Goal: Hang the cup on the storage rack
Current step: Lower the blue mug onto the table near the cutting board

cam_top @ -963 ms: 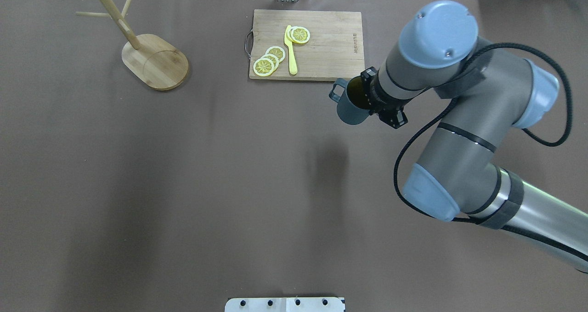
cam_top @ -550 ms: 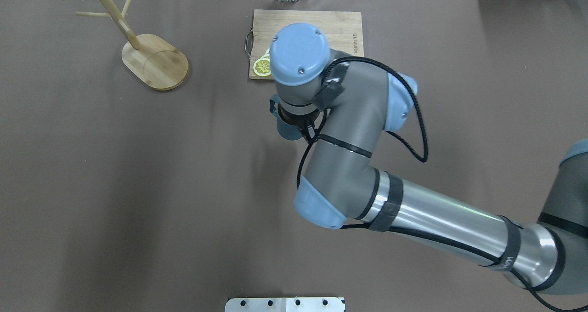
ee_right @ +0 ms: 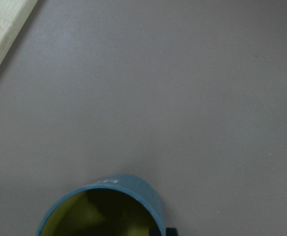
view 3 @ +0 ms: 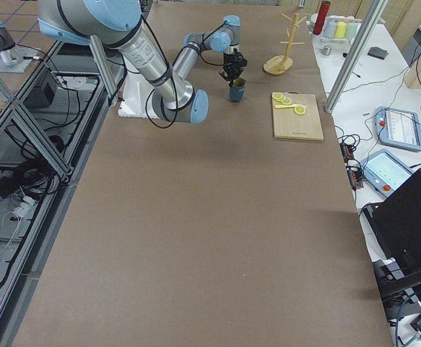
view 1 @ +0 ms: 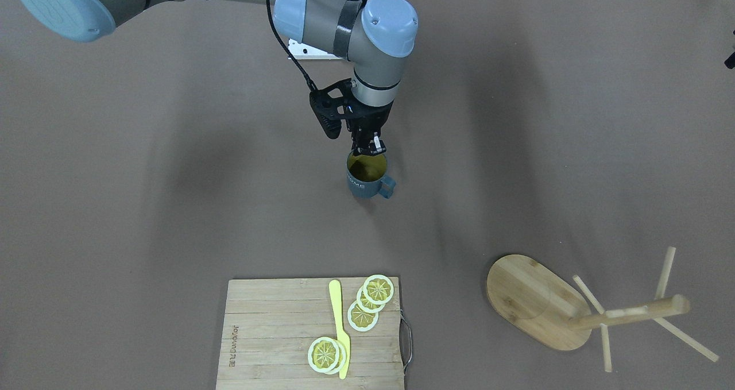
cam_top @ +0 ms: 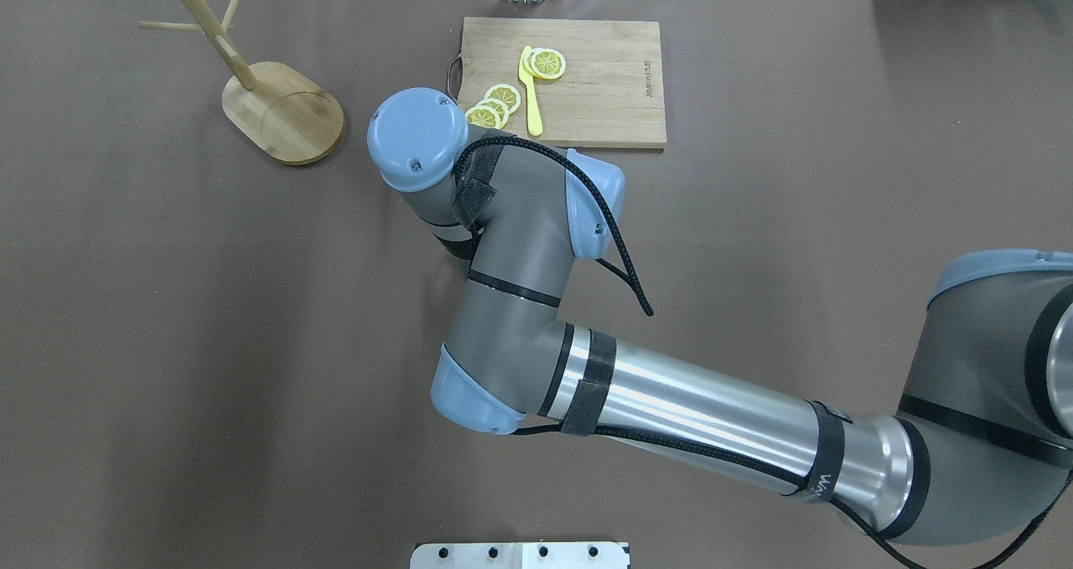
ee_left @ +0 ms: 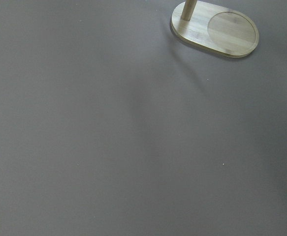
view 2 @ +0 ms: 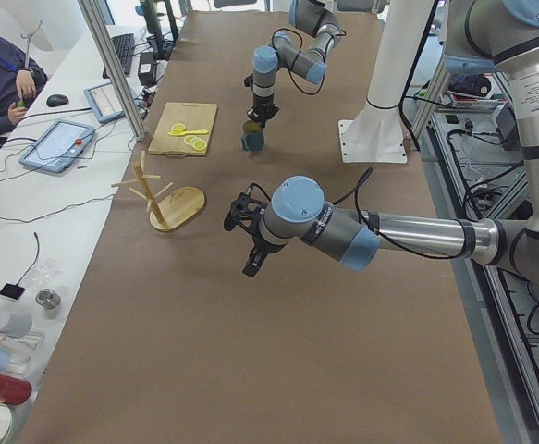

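Observation:
The dark slate-blue cup (view 1: pixel 366 184), yellow-green inside, hangs upright from my right gripper (view 1: pixel 370 149), which is shut on its rim, handle toward the rack side. The right wrist view shows the cup (ee_right: pixel 104 209) at the bottom edge over bare table. In the overhead view the right arm (cam_top: pixel 503 242) hides the cup. The bamboo storage rack (cam_top: pixel 283 112) stands at the far left, its pegs bare; it also shows in the front view (view 1: pixel 534 301). My left gripper (view 2: pixel 251 259) hovers over the table near the rack (view 2: pixel 172 199); it is wide open.
A wooden cutting board (cam_top: pixel 587 83) with lemon slices (cam_top: pixel 495 104) and a yellow knife (cam_top: pixel 531 91) lies at the far middle. The left wrist view shows the rack's base (ee_left: pixel 217 29) at top right. A white mounting plate (cam_top: pixel 520 555) sits at the near edge.
My right arm has swung left with the cup, from the board's right front corner to past its left front corner, toward the rack.

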`<state>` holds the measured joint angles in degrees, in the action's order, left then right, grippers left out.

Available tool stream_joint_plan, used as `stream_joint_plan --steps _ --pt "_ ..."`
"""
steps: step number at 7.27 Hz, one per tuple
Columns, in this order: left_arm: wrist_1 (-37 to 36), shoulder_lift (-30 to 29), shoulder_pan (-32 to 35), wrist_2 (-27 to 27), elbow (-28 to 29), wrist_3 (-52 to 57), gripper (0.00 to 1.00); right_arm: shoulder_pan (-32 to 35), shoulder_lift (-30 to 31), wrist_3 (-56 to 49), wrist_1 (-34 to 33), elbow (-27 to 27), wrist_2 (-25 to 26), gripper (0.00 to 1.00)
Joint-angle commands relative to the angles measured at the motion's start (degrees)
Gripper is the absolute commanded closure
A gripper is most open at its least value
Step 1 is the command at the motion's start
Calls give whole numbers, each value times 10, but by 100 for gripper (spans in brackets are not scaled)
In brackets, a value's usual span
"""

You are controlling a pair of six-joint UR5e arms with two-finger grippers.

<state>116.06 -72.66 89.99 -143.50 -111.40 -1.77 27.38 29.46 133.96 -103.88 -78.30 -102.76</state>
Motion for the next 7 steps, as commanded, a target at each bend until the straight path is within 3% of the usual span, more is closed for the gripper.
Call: stream_joint_plan --steps 1,4,5,6,7 --pt "4 1 0 0 3 0 1 -1 -5 -9 0 8 0 99" --pt "4 1 0 0 5 0 1 -1 -7 -53 0 11 1 50" --pt "4 1 0 0 5 0 1 -1 -6 -69 0 11 5 30" --pt "4 0 0 0 5 0 1 0 -5 -88 0 8 12 0" --pt "4 0 -1 0 5 0 1 26 -5 -111 -2 -8 8 0"
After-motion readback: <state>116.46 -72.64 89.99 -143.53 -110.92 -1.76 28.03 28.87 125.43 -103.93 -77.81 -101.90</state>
